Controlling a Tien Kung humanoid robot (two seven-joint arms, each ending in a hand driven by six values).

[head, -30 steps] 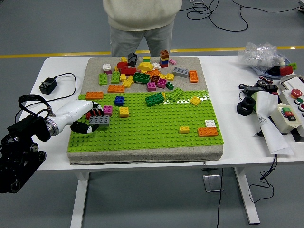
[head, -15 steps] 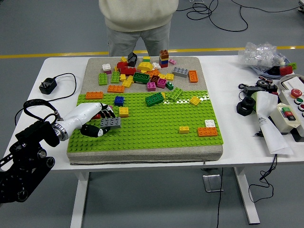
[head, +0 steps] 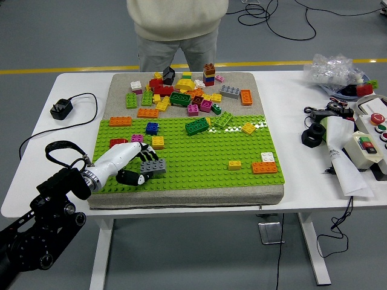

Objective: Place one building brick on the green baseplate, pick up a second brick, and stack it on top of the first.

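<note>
Left hand (head: pixel 134 168) over the near-left part of the green baseplate (head: pixel 199 166), fingers curled around a grey brick (head: pixel 153 166), thumb below it. Brick at the fingertips, close above or on the studs; contact with the plate not determinable from this angle. Right hand not in view. No brick seen beneath the grey one, so judged to be the first placement rather than the stack. Loose bricks nearby: a red brick (head: pixel 118 142) just far of the hand, a pink brick (head: pixel 137 138) and a yellow brick (head: pixel 158 142) beyond it, a blue brick (head: pixel 152 128) farther still. Main heap of bricks (head: pixel 181 93) on the far end of the mat, well apart. Person (head: pixel 174 27) standing at the far side of the table, hands not visible. Risks: brick seated askew if studs and sockets are not lined up, leaving a tilted base unfit for stacking; brick lifting off again with the fingers on release if the grip does not open cleanly; wrist or knuckles brushing the red brick on withdrawal. Placement close to the near-left corner leaves little margin, and a second brick pressed down there could shift the mat.
</note>
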